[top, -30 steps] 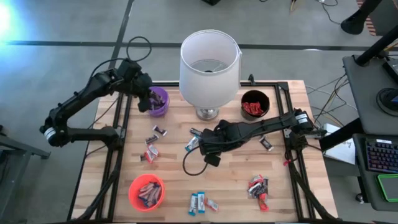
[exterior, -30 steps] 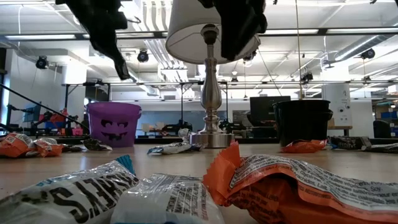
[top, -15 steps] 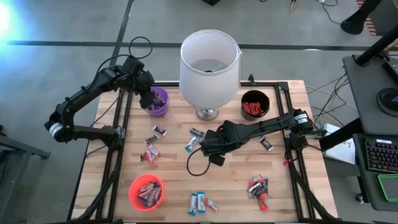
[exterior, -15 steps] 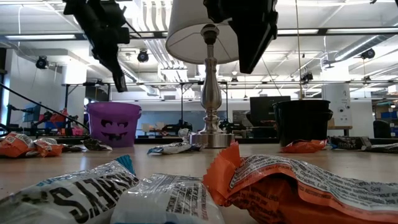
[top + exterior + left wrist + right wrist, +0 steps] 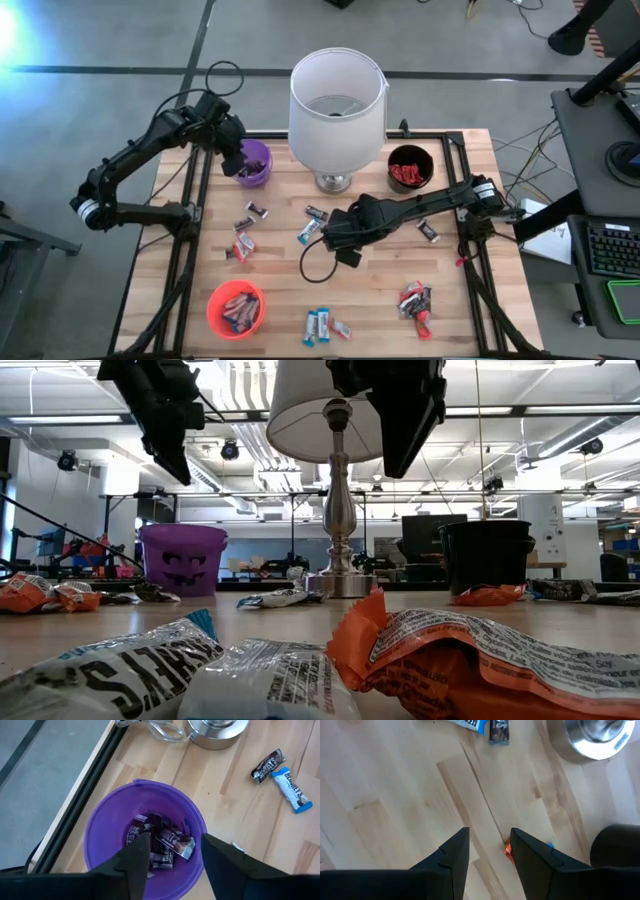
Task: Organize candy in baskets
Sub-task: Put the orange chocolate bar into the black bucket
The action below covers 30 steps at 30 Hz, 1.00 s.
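Note:
My left gripper (image 5: 172,862) hangs open above the purple basket (image 5: 107,835), which holds dark-wrapped candy (image 5: 162,842); it also shows as my left gripper (image 5: 236,152) in the high view. My right gripper (image 5: 490,851) hovers open over bare wood at mid-table, nothing between its fingers; it shows as my right gripper (image 5: 330,232) from above. A blue candy (image 5: 309,232) and a dark candy (image 5: 316,213) lie just beside it. The black basket (image 5: 410,168) holds red candy, and the orange basket (image 5: 236,308) holds dark candy.
A white lamp (image 5: 337,100) on a metal base stands at the far middle between the purple and black baskets. Loose candy (image 5: 428,231) lies left of centre (image 5: 243,240), near the right arm, at the near right (image 5: 415,300) and near middle (image 5: 318,326).
My left gripper has opened above the purple basket; the dark piece that hung below its fingertips in the low view is gone from there. My right gripper has tipped a little steeper over mid-table and stays open.

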Available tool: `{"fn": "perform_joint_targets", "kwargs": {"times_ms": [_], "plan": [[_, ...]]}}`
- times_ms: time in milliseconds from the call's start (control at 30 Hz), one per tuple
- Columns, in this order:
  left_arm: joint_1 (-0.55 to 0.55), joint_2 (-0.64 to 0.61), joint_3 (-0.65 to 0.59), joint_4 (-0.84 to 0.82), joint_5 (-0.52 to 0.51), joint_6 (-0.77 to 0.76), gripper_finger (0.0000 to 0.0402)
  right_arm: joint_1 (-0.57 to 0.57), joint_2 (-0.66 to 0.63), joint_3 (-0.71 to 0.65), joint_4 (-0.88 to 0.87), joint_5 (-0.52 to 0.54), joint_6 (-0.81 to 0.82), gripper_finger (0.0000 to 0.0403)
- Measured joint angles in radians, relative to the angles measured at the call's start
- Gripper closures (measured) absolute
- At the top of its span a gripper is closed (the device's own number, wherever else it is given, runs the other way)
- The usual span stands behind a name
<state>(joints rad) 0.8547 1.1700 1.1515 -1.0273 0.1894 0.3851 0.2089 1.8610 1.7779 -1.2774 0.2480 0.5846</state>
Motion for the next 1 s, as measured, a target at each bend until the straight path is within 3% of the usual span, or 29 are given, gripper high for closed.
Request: {"fn": "perform_joint_targets", "kwargs": {"times_ms": [367,600,800,1000], "plan": [[-0.004,-0.022,0.0,-0.07,0.023,-0.025,0.023,0.051,0.0,0.0,0.088,-0.332,0.054,0.0266],[-0.023,-0.072,0.0,-0.076,0.156,-0.02,0.023,0.124,0.001,-0.001,0.172,-0.33,0.14,0.0266],[-0.037,-0.115,0.0,-0.08,0.161,-0.008,0.023,0.182,0.003,-0.059,0.329,-0.327,0.191,0.0266],[-0.037,-0.15,0.0,-0.107,0.161,0.009,0.023,0.241,0.005,-0.183,0.479,-0.327,0.37,0.0266]]}}
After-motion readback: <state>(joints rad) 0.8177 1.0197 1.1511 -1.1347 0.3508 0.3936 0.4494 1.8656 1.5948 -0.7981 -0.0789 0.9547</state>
